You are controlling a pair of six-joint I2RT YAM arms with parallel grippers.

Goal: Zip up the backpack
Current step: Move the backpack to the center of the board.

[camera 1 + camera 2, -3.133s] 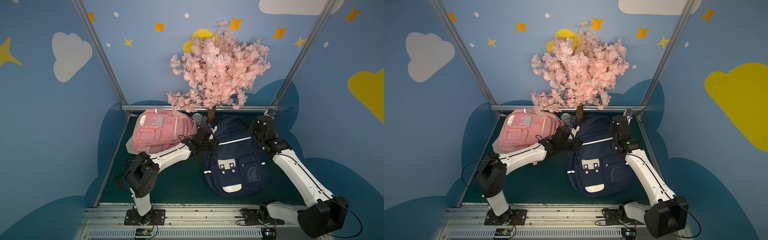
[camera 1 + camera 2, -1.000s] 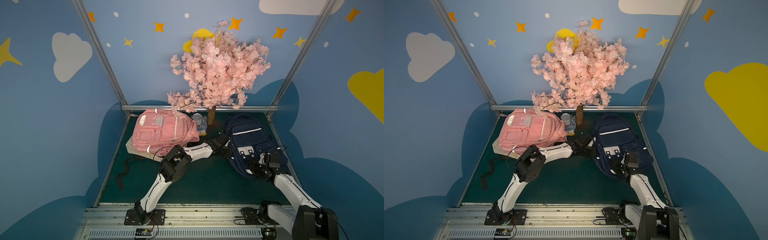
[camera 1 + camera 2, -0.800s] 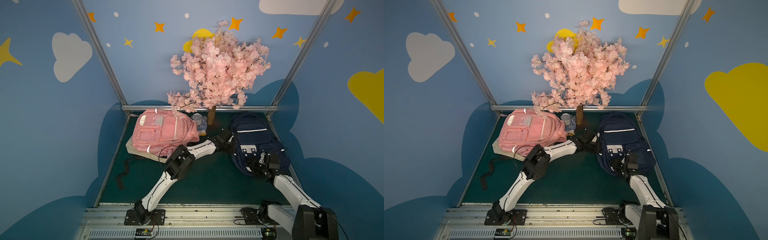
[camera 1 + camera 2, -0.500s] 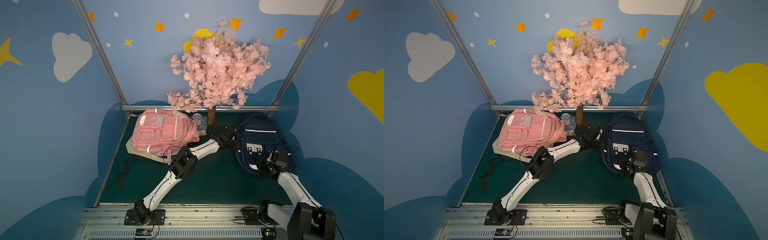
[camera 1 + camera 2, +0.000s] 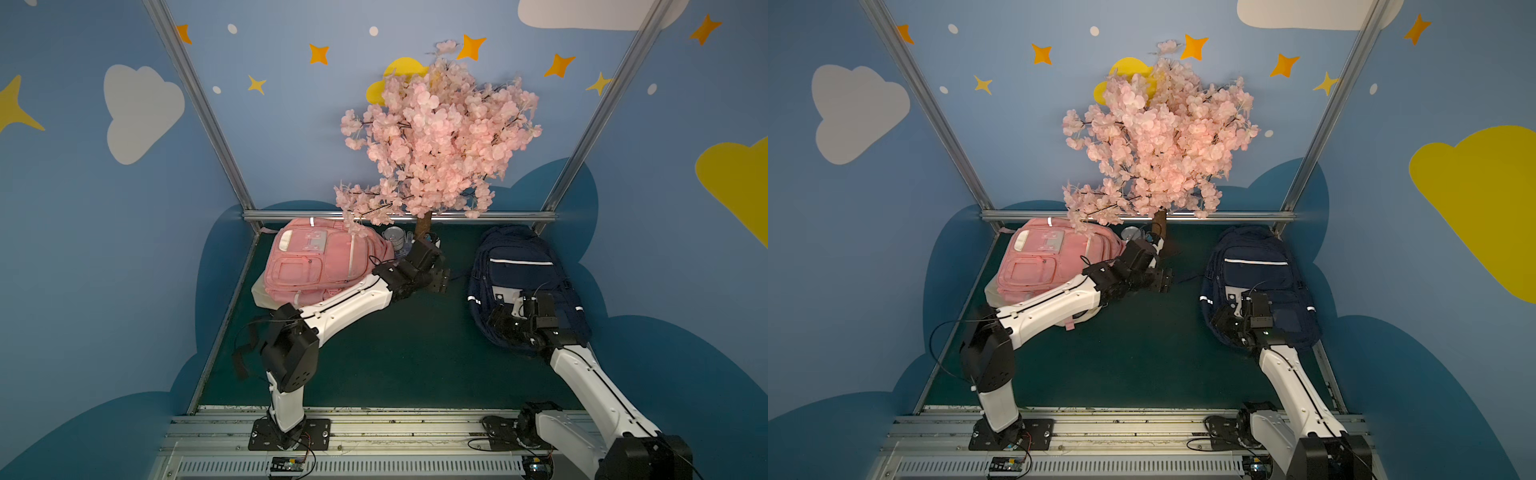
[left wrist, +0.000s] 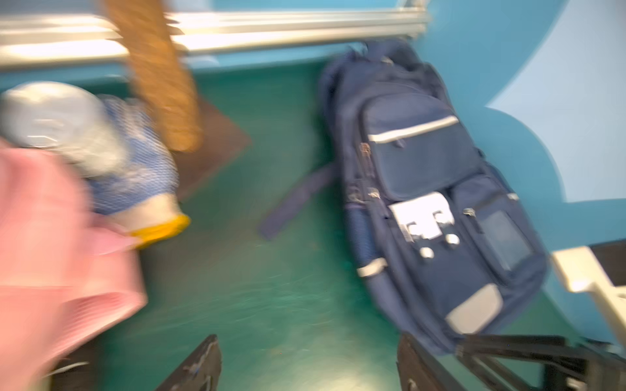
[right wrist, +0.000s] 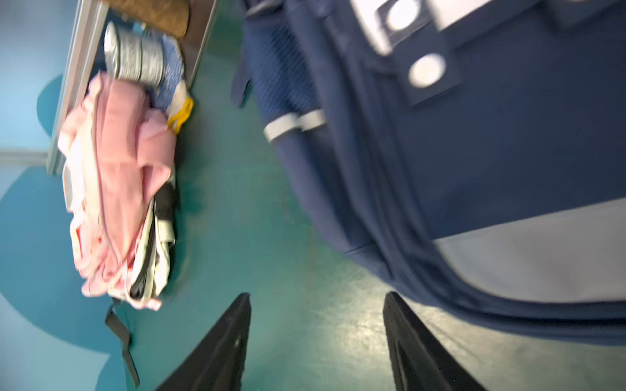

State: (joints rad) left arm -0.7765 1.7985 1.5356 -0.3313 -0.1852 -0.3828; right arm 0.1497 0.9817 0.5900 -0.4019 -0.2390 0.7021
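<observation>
Left hand (image 5: 441,281) now off navy backpack (image 5: 519,272)

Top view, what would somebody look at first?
The big pink blossom tree standing at the back middle of the green mat grabs the eye first. Next come two backpacks lying on the mat: a pink backpack on the left and a navy backpack on the right.

navy backpack (image 5: 519,270), 2 o'clock: lower front hidden under right arm (image 5: 590,378), zipper too small to tell | pink backpack (image 5: 316,266), 10 o'clock: near corner behind left arm (image 5: 353,303) | left wrist view: smeared
</observation>
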